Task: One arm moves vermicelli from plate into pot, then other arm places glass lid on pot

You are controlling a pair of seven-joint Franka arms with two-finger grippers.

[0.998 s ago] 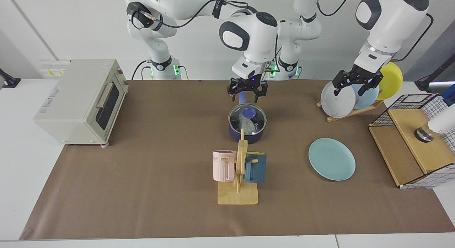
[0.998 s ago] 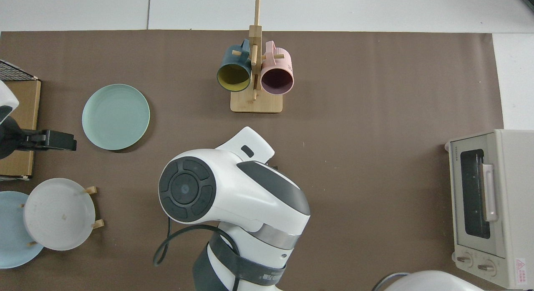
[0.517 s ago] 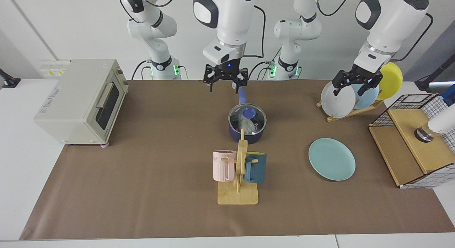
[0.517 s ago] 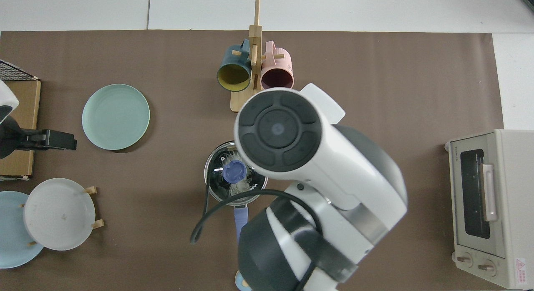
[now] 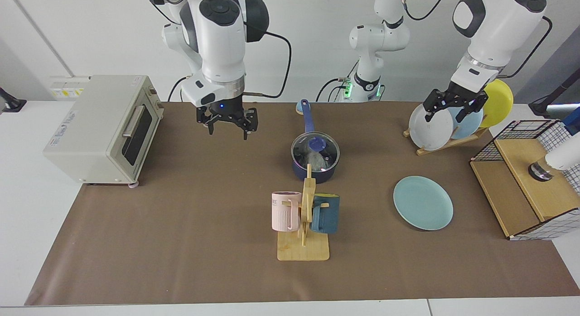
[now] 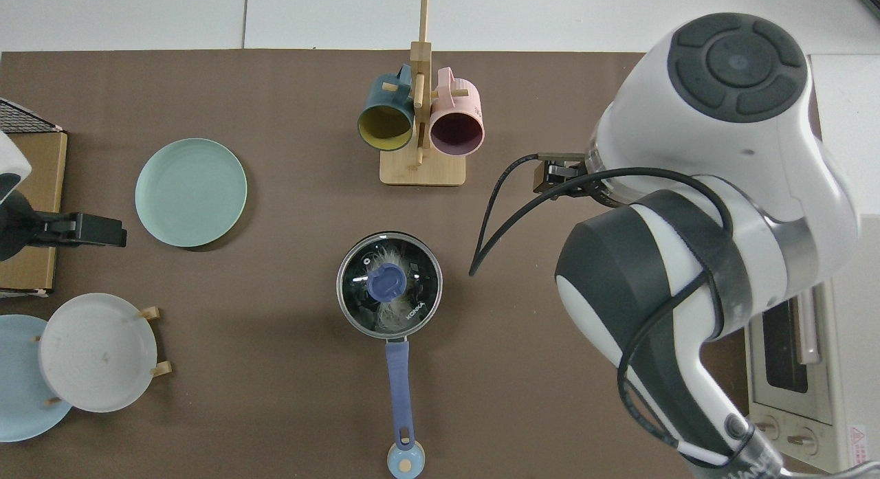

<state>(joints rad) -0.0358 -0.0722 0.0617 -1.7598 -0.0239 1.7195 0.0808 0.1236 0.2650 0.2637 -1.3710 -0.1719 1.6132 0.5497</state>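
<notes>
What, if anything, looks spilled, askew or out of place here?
Nothing stands out. The glass lid sits level on the pot, the vermicelli is inside, and the plate is bare. Both pincers hang clear.

Robot lab, two Franka arms (image 5: 217,30), papered bench (image 5: 181,243), kitchen props

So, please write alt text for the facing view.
The glass lid sits on the pot with vermicelli inside; the teal plate is bare. The right claw hangs open near the toaster oven; the left claw waits, open, by the plate rack.
</notes>
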